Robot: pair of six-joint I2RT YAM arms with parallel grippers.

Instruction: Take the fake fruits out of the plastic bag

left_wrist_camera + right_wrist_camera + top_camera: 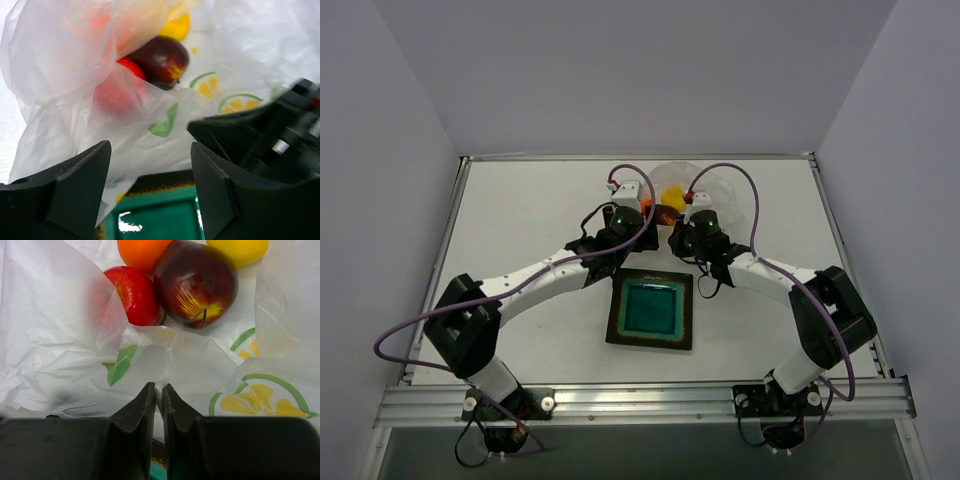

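Top view: fixed, high, behind the arm bases (500, 395) at 6 o'clock, looking down toward 12; whole table (520, 210) in frame. Left wrist cam: very near, facing the plastic bag (60, 65). Right wrist cam: nearer still, same bag. Both wrist views share the dark red fruit (162, 60); all three show the teal plate (650, 312).

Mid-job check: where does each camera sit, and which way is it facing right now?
Top external: above and behind the bases, looking down on the table; both arms show.
Left wrist: low, facing the plastic bag over the teal plate; left gripper open in front.
Right wrist: closer to the bag, facing it; right gripper shut in front.
Shared: both wrist views show the dark red fruit.
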